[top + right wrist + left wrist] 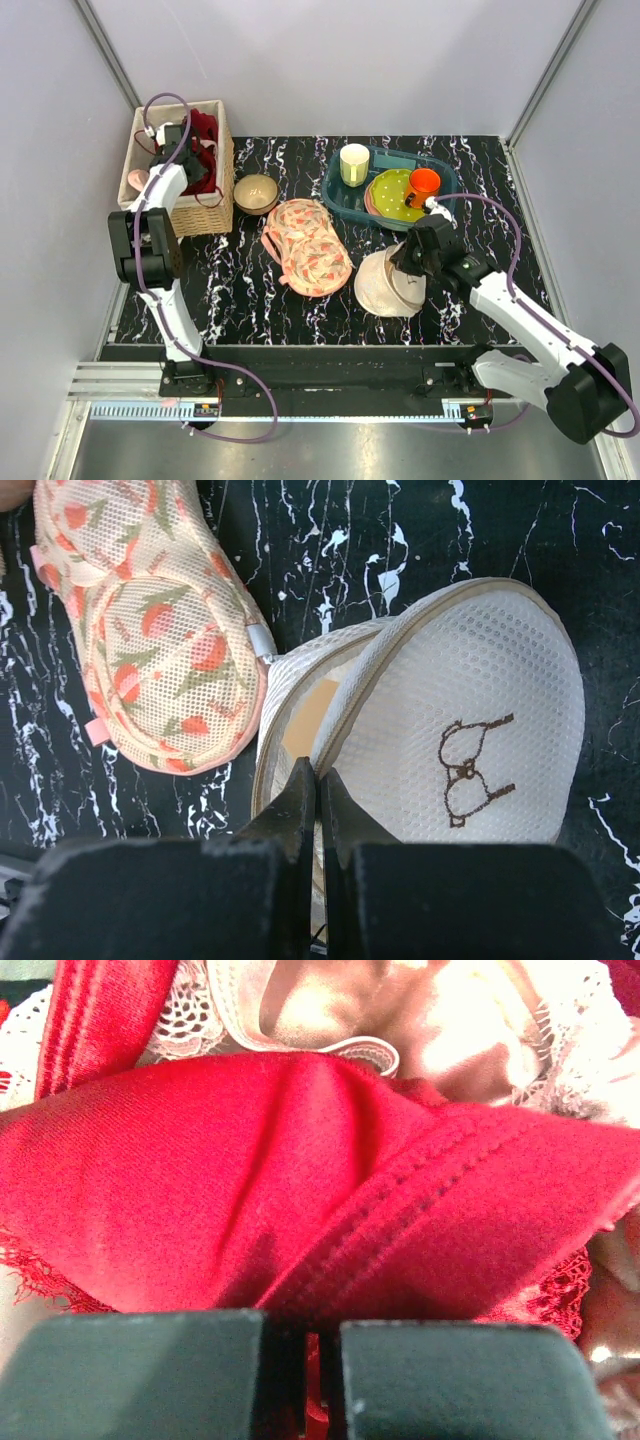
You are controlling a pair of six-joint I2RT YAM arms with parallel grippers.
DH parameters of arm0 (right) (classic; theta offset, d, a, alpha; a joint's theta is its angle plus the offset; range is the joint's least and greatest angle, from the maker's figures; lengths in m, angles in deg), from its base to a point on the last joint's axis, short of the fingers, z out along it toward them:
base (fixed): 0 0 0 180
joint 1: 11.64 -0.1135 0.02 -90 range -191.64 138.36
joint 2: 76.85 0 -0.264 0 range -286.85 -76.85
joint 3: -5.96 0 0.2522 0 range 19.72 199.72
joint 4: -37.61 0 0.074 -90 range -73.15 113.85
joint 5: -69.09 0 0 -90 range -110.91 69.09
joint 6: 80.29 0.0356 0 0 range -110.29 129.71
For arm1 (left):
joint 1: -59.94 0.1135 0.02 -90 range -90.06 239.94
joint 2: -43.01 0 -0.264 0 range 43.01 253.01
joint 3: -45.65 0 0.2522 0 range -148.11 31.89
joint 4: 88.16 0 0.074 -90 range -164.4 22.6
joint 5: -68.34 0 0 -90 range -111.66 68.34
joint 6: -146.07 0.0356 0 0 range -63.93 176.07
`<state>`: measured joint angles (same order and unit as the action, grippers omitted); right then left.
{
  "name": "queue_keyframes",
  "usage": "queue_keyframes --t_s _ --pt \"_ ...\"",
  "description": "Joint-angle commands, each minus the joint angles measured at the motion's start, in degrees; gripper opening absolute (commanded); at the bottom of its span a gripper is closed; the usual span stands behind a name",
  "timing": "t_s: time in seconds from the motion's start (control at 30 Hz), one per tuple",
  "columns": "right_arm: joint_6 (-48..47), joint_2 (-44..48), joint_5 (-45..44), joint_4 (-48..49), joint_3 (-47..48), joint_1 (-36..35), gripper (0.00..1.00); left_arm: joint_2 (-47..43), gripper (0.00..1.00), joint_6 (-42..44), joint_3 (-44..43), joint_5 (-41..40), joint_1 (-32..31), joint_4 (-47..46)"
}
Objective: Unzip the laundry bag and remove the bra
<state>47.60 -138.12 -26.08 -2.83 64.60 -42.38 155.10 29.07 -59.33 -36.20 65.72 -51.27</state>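
Observation:
The white mesh laundry bag (385,285) lies on the table right of centre and bears a bra drawing in the right wrist view (470,710). Its zip is partly undone, and a gap (305,705) shows something beige inside. My right gripper (405,262) (318,778) is shut on the bag's zipped rim at that gap. My left gripper (195,172) (303,1360) is down in the wicker basket (195,215), shut on a red lace-edged garment (300,1180) (205,125). Whether it is a bra I cannot tell. Pale lace cloth (400,1020) lies behind it.
A flat peach floral mesh laundry bag lies just left of the white one. A beige bowl (257,193) stands beside the basket. A blue tray (335,190) at the back holds a green spotted plate (392,195), an orange cup (423,185) and a yellow cup (354,163).

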Motion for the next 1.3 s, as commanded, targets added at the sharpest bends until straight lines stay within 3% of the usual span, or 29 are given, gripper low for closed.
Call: queue_keyframes --t_s 0.0,0.03,0.13,0.17,0.3,0.4,0.67,0.77,0.9,1.1,1.27 --pt "0.3 4.7 0.2 1.0 0.5 -0.1 0.0 5.7 0.0 -0.5 -5.1 -1.6 0.1 2.3" --pt "0.4 5.3 -0.3 0.5 0.4 -0.1 0.0 3.3 0.0 -0.5 -4.4 -1.7 -0.3 2.9" --pt "0.9 7.7 -0.5 -0.6 -0.1 -0.1 0.0 -3.7 0.35 -0.7 -1.3 -2.5 -1.0 1.9" --pt "1.1 8.7 -0.4 -0.9 -0.1 -0.1 0.0 -5.6 0.64 -0.9 -0.8 -3.2 -1.2 2.1" --pt "1.6 11.5 0.2 -2.1 -0.3 -0.1 0.0 -13.6 0.91 0.8 0.1 -5.0 -2.5 3.8" --pt "1.2 14.2 -0.5 -3.3 -0.1 0.0 0.0 -19.4 0.99 2.6 -1.3 -7.2 -4.8 7.7" --pt "0.4 18.6 -1.9 -8.0 1.4 0.0 0.0 -31.9 0.99 4.9 -2.9 -11.3 -15.7 16.6" --pt "1.1 20.0 -2.2 -9.7 0.6 -0.1 0.0 -37.5 0.99 3.3 1.7 -6.0 -23.3 16.9" --pt "1.7 22.0 -2.6 -12.6 -0.3 -0.1 0.0 -40.9 0.99 -0.4 9.3 8.5 -34.7 15.8" --pt "1.6 24.9 -6.1 -18.2 -0.3 -0.1 0.0 -36.1 0.99 -6.0 14.5 24.9 -53.1 1.5" --pt "4.0 29.3 -8.2 -19.8 -0.8 -0.1 0.0 -26.7 0.91 -8.6 9.9 28.8 -60.2 -5.3"
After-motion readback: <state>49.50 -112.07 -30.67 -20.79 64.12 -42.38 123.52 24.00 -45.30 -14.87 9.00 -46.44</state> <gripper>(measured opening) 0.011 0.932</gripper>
